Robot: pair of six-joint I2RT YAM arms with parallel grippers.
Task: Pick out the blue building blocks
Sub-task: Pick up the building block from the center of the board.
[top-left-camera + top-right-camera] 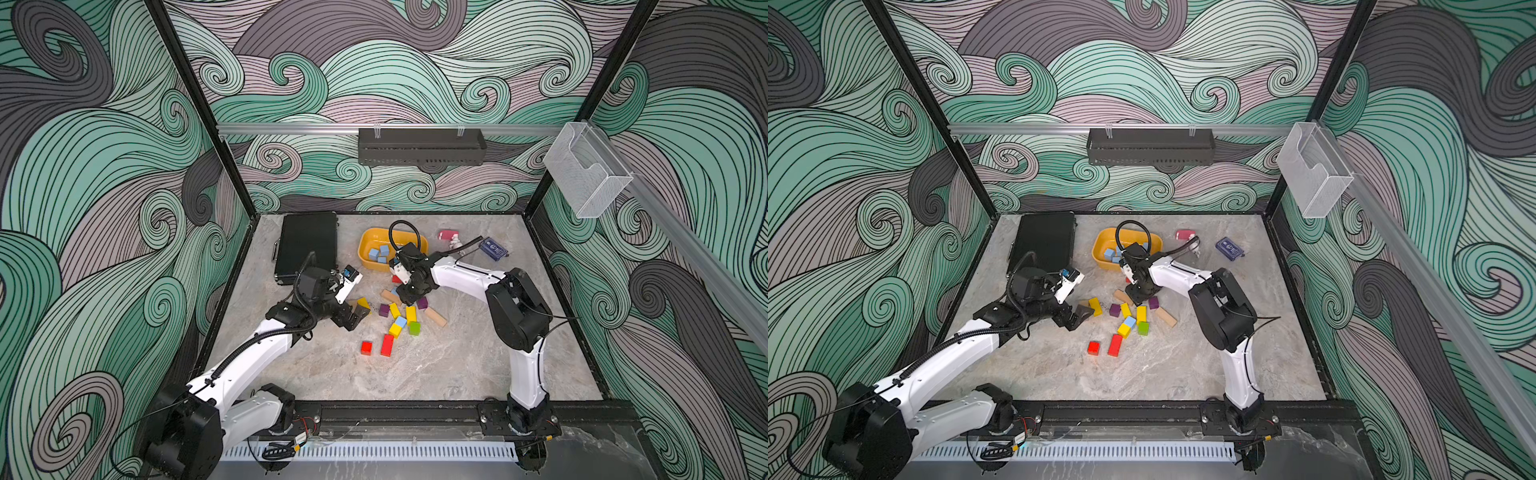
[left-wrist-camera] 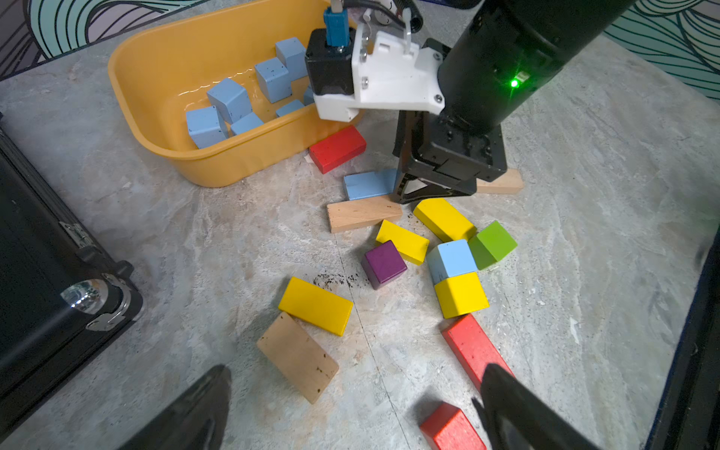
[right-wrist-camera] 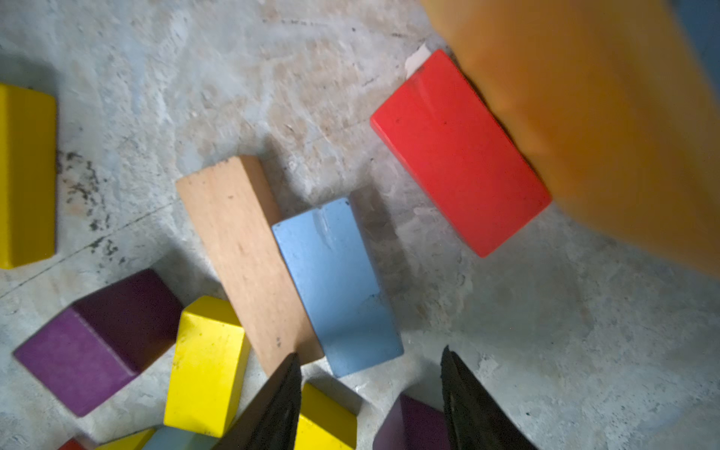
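Right gripper [image 3: 370, 393] half open, holding nothing, tips either side of the blue brick [image 3: 331, 280], which lies against a wooden plank [image 3: 241, 253]. Left gripper [image 2: 350, 413] wide open, empty. More blue blocks [image 2: 230, 99] sit in the yellow tub [image 2: 218, 167]. One blue cube [image 2: 452, 259] is on the table, touching the green cube [image 2: 493, 243].

I read the blue blocks [image 2: 230, 99] as matte sky-blue and the tub [image 2: 156, 128] as orange-yellow. Loose blue brick [image 3: 335, 288] and blue cube [image 2: 452, 259]: same sky-blue. Table [image 1: 457, 365]: grey-beige marbling. Red brick [image 2: 337, 148], yellow blocks [image 2: 315, 306], purple cube [image 2: 383, 264], green cube [image 2: 493, 244], bare-wood planks [image 2: 298, 356]. Case [image 1: 307, 245] black. Packet [image 1: 492, 248] navy, printed. Walls [image 1: 395, 75]: teal, mauve and grey wave swirls.
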